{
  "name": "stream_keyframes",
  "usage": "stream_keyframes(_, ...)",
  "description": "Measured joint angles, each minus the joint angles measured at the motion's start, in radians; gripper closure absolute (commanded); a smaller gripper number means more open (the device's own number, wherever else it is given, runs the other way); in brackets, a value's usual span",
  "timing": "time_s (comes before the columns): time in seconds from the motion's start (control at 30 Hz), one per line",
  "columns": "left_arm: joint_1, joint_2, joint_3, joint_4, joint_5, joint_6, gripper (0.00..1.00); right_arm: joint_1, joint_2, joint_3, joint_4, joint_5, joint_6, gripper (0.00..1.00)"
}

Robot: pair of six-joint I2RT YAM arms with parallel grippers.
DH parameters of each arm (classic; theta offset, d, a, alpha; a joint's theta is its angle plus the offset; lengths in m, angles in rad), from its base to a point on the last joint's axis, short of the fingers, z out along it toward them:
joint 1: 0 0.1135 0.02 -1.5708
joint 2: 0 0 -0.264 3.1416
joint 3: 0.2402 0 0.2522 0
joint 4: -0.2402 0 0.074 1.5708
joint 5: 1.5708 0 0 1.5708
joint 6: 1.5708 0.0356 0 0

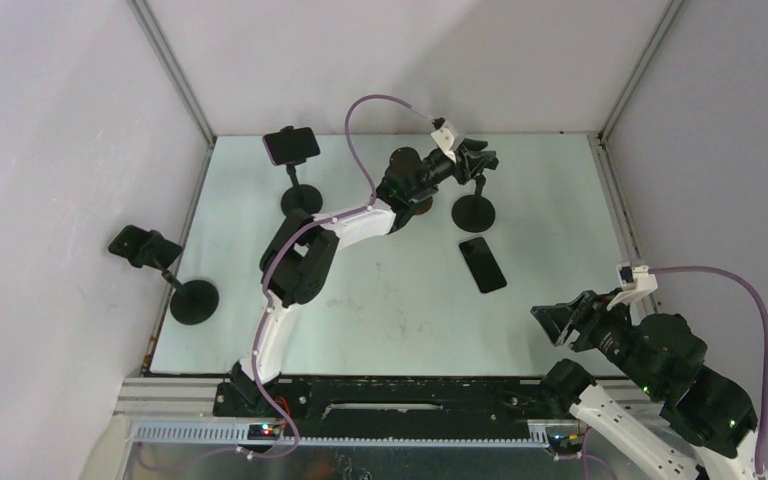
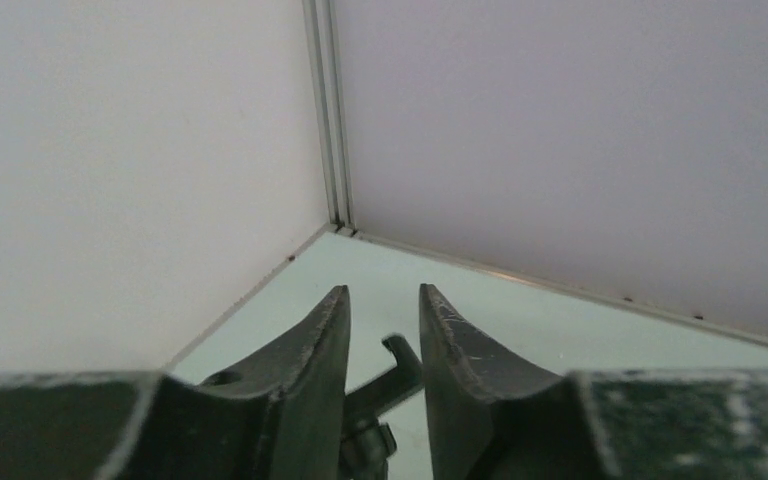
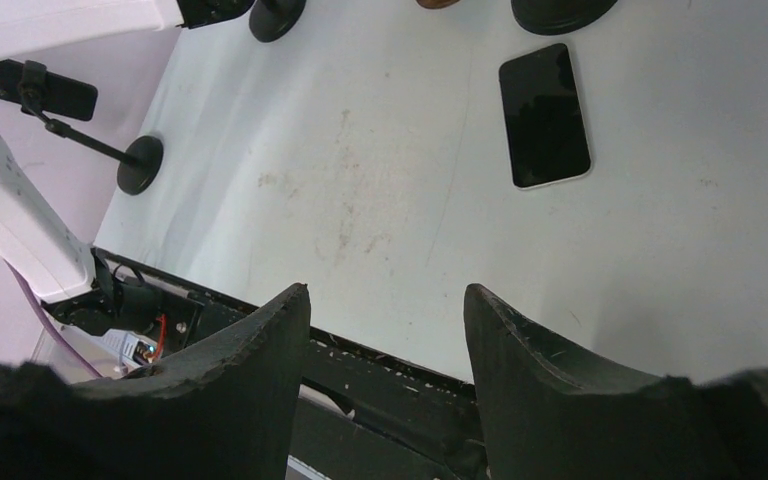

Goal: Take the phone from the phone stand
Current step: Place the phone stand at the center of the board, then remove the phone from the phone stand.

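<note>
A black phone (image 1: 482, 264) lies flat on the table right of centre, screen up; it also shows in the right wrist view (image 3: 545, 115). Just behind it stands an empty phone stand (image 1: 473, 211). My left gripper (image 1: 477, 160) is at this stand's head, jaws narrowly apart with the clamp arm (image 2: 400, 362) between them. A second phone (image 1: 291, 145) sits clamped in the back-left stand (image 1: 301, 198). My right gripper (image 1: 560, 322) is open and empty over the near right edge, also seen in the right wrist view (image 3: 385, 290).
A third stand (image 1: 191, 300) with a phone in its clamp is at the left wall; it also shows in the right wrist view (image 3: 140, 165). White walls enclose the table (image 1: 380, 320). A black rail (image 1: 390, 392) runs along the near edge.
</note>
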Motion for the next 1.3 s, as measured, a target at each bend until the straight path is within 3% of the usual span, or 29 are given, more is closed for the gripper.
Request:
stream_keyframes(0.13, 0.000, -0.008, -0.060, -0.014, -0.015, 0.015, 0.51, -0.001, 0.000, -0.021, 0.000, 0.001, 0.000, 0.39)
stream_keyframes(0.2, 0.000, -0.025, -0.092, -0.047, -0.030, 0.022, 0.42, -0.002, 0.000, -0.032, 0.000, 0.003, 0.000, 0.39)
stream_keyframes(0.23, 0.000, -0.039, -0.111, -0.059, -0.039, 0.024, 0.33, -0.002, 0.000, -0.037, 0.000, 0.004, 0.000, 0.39)
stream_keyframes(0.53, 0.000, -0.293, -0.248, -0.162, -0.130, 0.053, 0.07, -0.002, -0.005, -0.047, 0.000, 0.031, -0.003, 0.39)
stream_keyframes(0.93, 0.001, -0.530, -0.262, -0.407, -0.328, 0.050, 0.00, -0.002, -0.005, -0.048, 0.000, 0.038, -0.003, 0.39)
stream_keyframes(1.3, 0.047, -0.615, -0.307, -0.742, -0.352, 0.124, 0.00, -0.007, 0.018, -0.052, 0.000, 0.038, -0.003, 0.40)
